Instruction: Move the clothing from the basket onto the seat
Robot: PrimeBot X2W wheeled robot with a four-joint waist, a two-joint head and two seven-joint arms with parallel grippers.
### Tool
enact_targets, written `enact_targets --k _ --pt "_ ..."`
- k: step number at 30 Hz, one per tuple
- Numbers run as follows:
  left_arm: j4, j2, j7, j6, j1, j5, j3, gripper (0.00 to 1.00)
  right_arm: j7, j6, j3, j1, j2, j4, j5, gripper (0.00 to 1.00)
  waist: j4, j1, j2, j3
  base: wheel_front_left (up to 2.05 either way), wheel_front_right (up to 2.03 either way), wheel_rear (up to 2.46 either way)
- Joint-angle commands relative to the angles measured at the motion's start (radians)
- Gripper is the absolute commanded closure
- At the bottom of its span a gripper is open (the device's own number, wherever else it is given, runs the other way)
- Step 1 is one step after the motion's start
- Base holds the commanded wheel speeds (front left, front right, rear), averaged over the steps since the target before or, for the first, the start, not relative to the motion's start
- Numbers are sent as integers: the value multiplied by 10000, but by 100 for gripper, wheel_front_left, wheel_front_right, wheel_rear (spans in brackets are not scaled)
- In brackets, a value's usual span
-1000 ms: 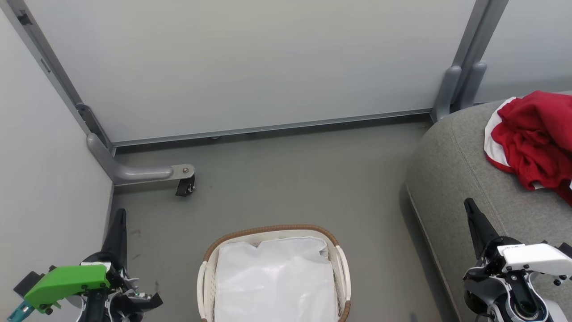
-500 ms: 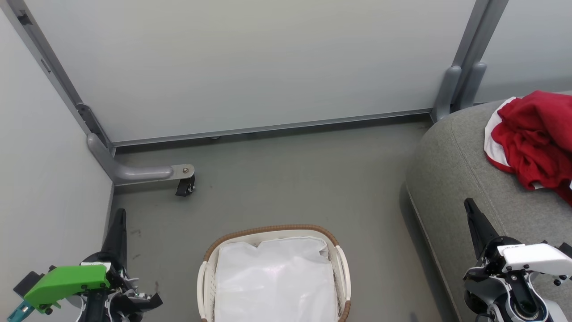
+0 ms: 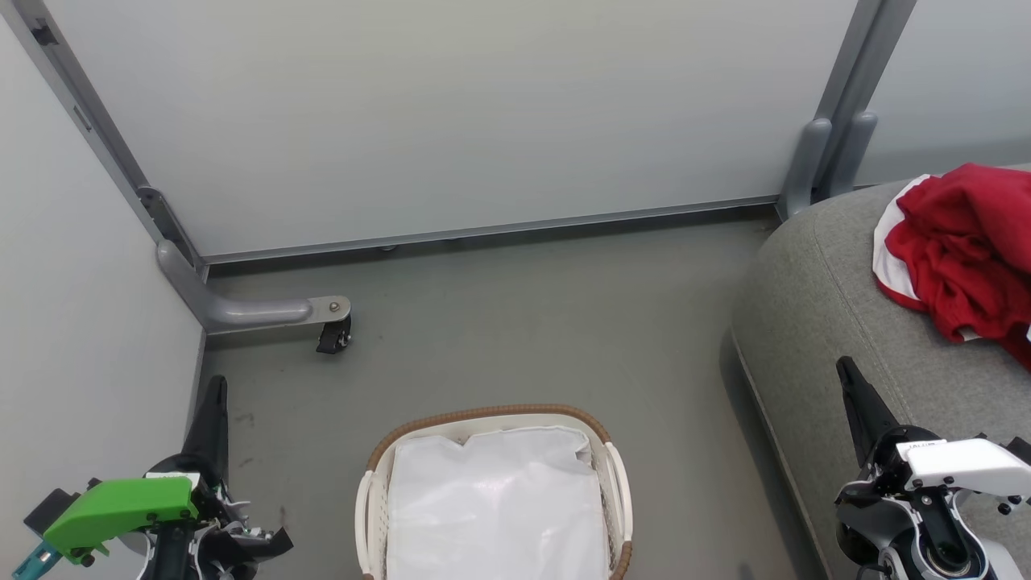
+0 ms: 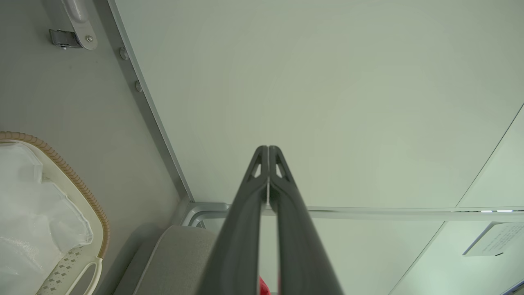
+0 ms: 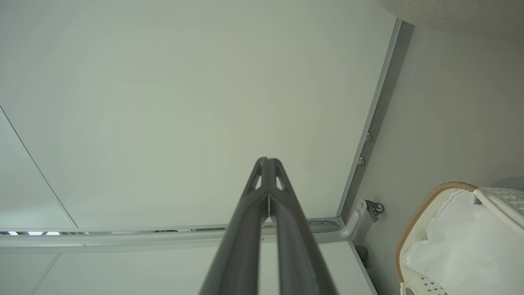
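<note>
The left end effector sits at lower left, its dark fingers pressed together, pointing up. The right end effector mirrors it at lower right, likewise closed and empty

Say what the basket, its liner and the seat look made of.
Basket: glossy white plastic, judging by its moulded perforated wall, with a brown woven-looking rim, rattan or imitation. Liner: thin white sheet, creased and shiny, fabric or plastic unclear. Seat: matte grey fabric upholstery, stitched seam.

A green cover is worn by the left gripper, a screw-studded white cover by the right gripper.
</note>
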Motion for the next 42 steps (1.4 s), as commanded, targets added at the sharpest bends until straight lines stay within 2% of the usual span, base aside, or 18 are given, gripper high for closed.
enact_targets --k 1,42 --pt "-10 12 36 -61 -108 25 46 100 12 -7 -16 67 -60 -37 35 100 0 0 0 0 0 0 0" --pt "-9 -10 52 -61 -113 71 77 100 11 -7 -17 67 -58 -37 36 100 0 0 0 0 0 0 0"
